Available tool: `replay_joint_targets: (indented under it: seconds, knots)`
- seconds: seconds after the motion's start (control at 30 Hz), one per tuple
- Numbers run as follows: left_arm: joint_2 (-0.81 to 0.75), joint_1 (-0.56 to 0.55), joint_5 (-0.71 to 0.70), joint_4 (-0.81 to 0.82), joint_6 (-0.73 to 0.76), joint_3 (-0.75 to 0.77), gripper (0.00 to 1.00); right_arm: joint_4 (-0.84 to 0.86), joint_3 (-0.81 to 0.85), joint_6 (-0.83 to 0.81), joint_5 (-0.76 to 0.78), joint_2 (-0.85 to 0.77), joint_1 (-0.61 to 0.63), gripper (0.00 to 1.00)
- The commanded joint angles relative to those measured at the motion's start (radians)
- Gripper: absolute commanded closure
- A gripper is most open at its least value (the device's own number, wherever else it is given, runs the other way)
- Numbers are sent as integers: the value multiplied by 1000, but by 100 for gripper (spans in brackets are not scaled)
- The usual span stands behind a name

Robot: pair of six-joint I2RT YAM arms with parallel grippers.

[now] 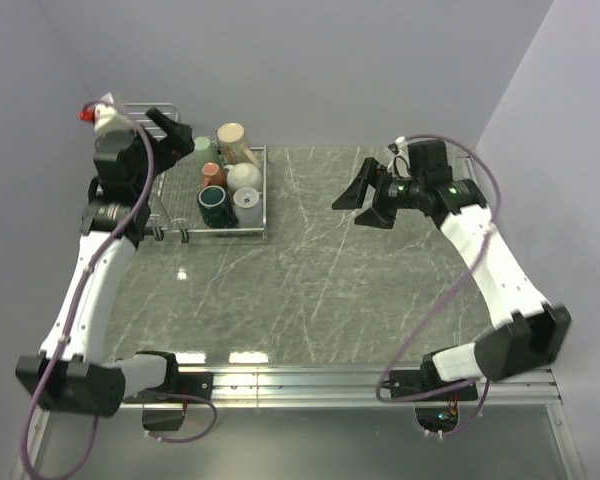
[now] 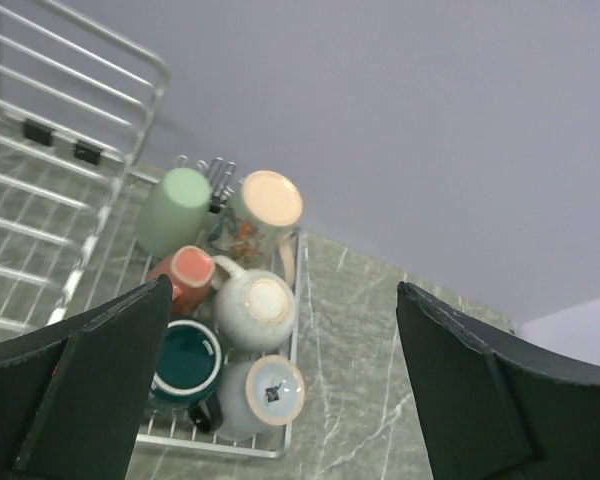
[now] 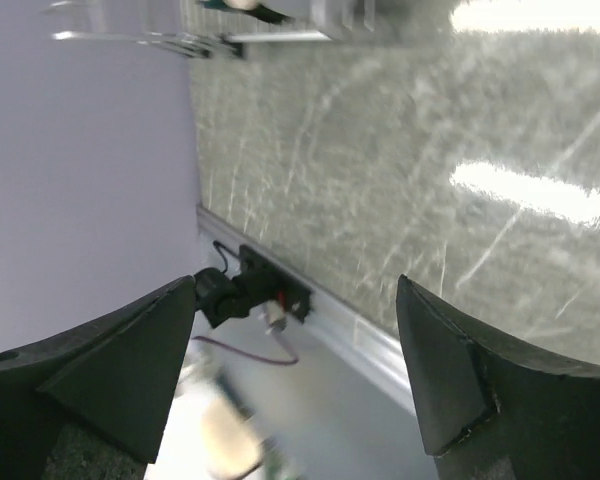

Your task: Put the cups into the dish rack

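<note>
Cups (image 1: pixel 230 182) in dish rack (image 1: pixel 172 197), beside spread left end effector (image 1: pixel 176 130), right end effector (image 1: pixel 356 208) spread

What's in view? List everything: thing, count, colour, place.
Rack: one, silver wire, far left of the table.
Green cup: one, pale green, rack's right end, far row.
Beige cup: one, beige, beside the green cup.
Orange cup: one, orange-red, middle row.
Cream cup: one, cream-white, beside the orange cup.
Dark cup: one, dark green, near row.
Blue cup: one, pale blue, beside the dark cup.
Table: one, grey-green marble, under everything.
Rail: one, silver, near edge.
Left gripper: one, black, open, above the rack.
Right gripper: one, black, open, over bare table to the right.
</note>
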Motion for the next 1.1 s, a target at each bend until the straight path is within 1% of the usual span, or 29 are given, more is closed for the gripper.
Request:
replay_joint_targets:
  seconds: [0.0,0.03,0.07,0.1,0.17,0.2,0.27,0.3,0.37,0.4,0.43,0.47,0.5,0.53,0.57,0.6,0.77,0.8,0.83,0.9,0.93,0.97,1.03,1.07]
  knots:
    - [-101,0,-119,25,-35,-132,0,-51,36,-72,157,-166,41,12]
    - [-124,0,-157,17,-35,-163,0,-37,18,-74,219,-250,51,11]
    - [-173,2,-213,10,-32,-192,1,0,-29,-68,239,-293,56,10]
    - [-197,2,-240,5,-20,-250,1,20,-59,-66,257,-383,56,9]
    - [-266,2,-309,4,-18,-312,1,61,-141,-69,322,-467,70,8]
    - [-291,2,-329,31,-11,-394,1,70,-169,-69,346,-537,73,8]
    - [-363,2,-392,59,-23,-487,1,87,-250,-52,401,-608,76,7]
    - [-385,2,-468,95,-44,-575,1,94,-274,-48,417,-670,77,7]
    - [-446,2,-485,205,-23,-680,1,95,-329,-29,452,-731,77,7]
    - [-461,2,-454,277,38,-794,1,92,-340,-25,483,-784,77,5]
    - [-492,3,-449,418,63,-847,1,87,-347,-23,500,-809,77,5]
    - [-501,4,-458,483,78,-898,1,80,-355,-25,512,-830,77,5]
    - [-510,4,-467,566,124,-994,1,78,-357,-26,524,-869,77,5]
    - [-515,4,-479,639,153,-1041,1,75,-361,-31,531,-887,77,5]
    - [-503,7,-485,781,181,-1080,1,72,-367,-31,538,-901,76,4]
    - [-485,11,-492,834,208,-1143,1,60,-370,-31,553,-925,77,4]
    - [-267,46,-455,1043,229,-1205,1,57,-433,4,540,-981,77,4]
    - [-233,48,-440,1130,235,-1216,1,80,-444,9,532,-995,79,1]
    - [-168,50,-433,1163,230,-1216,1,95,-456,6,512,-999,77,0]
    - [-100,53,-432,1209,225,-1187,1,112,-473,9,532,-993,79,0]
    - [-37,54,-426,1209,239,-1168,0,115,-478,18,547,-990,77,0]
    - [-8,54,-426,1217,253,-1153,1,124,-485,11,570,-986,77,0]
    - [57,54,-406,1280,298,-1132,1,159,-496,-23,599,-973,77,0]
    - [74,54,-378,1313,334,-1136,0,213,-521,-40,635,-967,77,0]
